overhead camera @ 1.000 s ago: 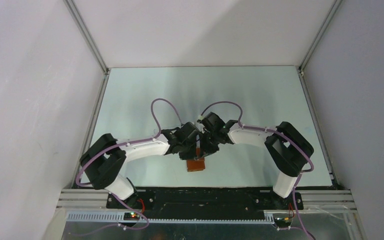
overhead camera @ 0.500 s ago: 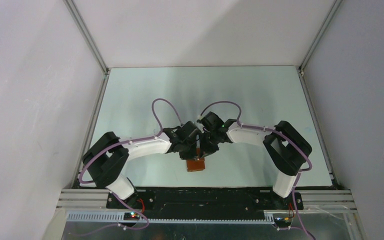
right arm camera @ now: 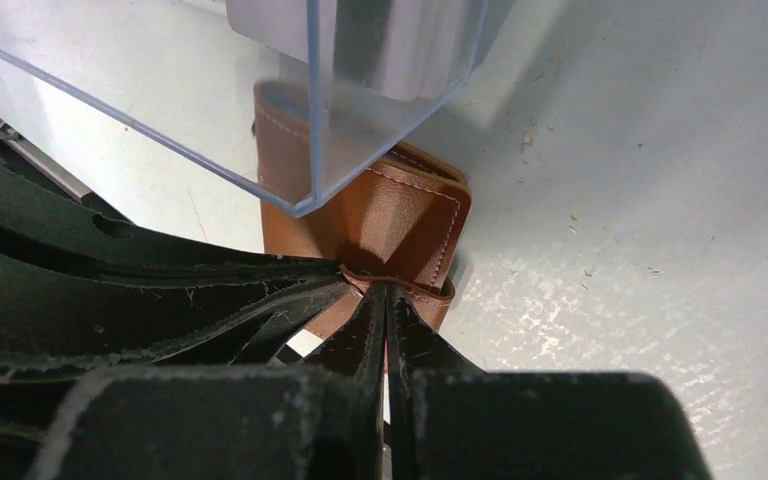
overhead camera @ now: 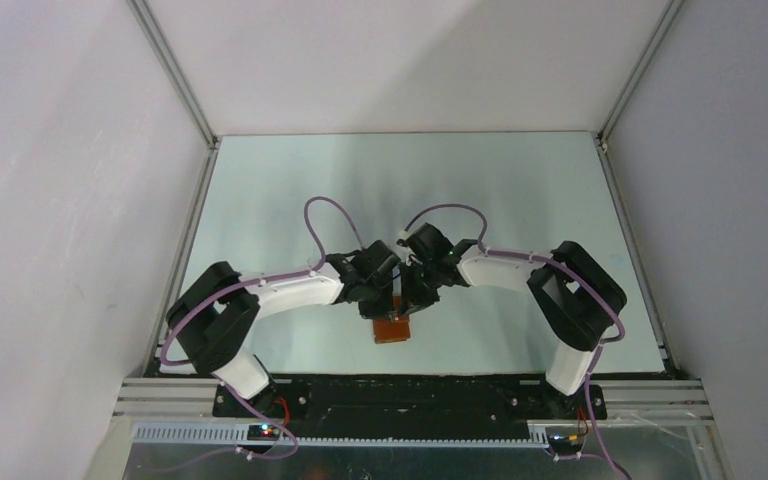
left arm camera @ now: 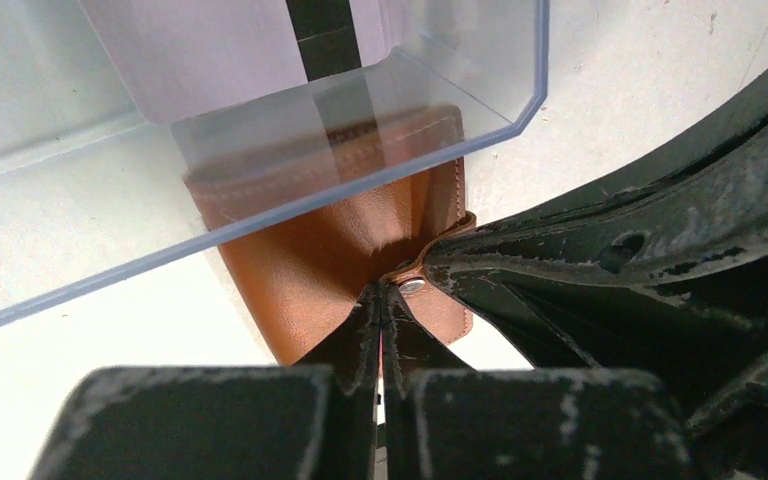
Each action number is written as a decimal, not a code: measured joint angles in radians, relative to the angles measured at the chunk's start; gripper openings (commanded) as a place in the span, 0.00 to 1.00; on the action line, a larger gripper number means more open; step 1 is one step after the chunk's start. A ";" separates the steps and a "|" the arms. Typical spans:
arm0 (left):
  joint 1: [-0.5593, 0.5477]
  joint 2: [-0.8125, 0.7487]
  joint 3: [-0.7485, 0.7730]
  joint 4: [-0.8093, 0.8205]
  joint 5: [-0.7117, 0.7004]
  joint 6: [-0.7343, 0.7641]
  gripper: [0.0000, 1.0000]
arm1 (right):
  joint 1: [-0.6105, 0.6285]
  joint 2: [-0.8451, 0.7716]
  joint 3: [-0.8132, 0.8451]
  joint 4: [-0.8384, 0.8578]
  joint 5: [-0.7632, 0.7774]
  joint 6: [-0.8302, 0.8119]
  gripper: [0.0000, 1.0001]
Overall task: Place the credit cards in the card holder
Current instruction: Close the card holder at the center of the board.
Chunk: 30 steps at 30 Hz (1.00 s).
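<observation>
**Ana:** Claw positions first. How do they stand?

**Ben:** The left claw (left arm camera: 380, 305) is pressed together, pinching the near edge of the card holder (left arm camera: 310, 250) right beside its metal snap (left arm camera: 414, 287). The right claw (right arm camera: 387, 292) is closed as well. It nips the same tan leather at the tab, and its tips nearly touch the other's.

**Ana:** Where's the card holder?

**Ben:** Near the middle of the tabletop (right arm camera: 640, 200), towards the arms' bases. I cannot tell whether it rests there or is lifted.

**Ana:** Any cards?

**Ben:** One pale credit card (left arm camera: 210, 55) with a dark stripe, at the leather's far side. It shows through a clear plastic piece (left arm camera: 60, 230) close to the lens.
</observation>
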<state>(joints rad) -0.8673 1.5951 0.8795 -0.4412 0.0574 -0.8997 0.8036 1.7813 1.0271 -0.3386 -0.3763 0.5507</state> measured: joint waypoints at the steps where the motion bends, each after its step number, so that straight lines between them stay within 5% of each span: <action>1: 0.000 -0.001 0.000 0.000 0.000 0.000 0.00 | -0.003 -0.006 -0.009 0.012 -0.007 0.000 0.00; 22: -0.004 -0.053 -0.007 0.066 -0.015 0.010 0.00 | -0.043 -0.125 -0.066 0.054 -0.068 -0.002 0.00; 23: -0.004 -0.056 -0.007 0.067 -0.019 0.011 0.06 | -0.043 -0.125 -0.066 0.053 -0.061 -0.002 0.00; 30: -0.004 -0.052 -0.007 0.074 -0.027 0.018 0.00 | -0.043 -0.106 -0.066 0.051 -0.030 -0.002 0.00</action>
<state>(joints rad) -0.8715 1.5429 0.8726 -0.3676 0.0303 -0.8814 0.7609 1.6756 0.9615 -0.2878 -0.4061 0.5491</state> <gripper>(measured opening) 0.004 0.006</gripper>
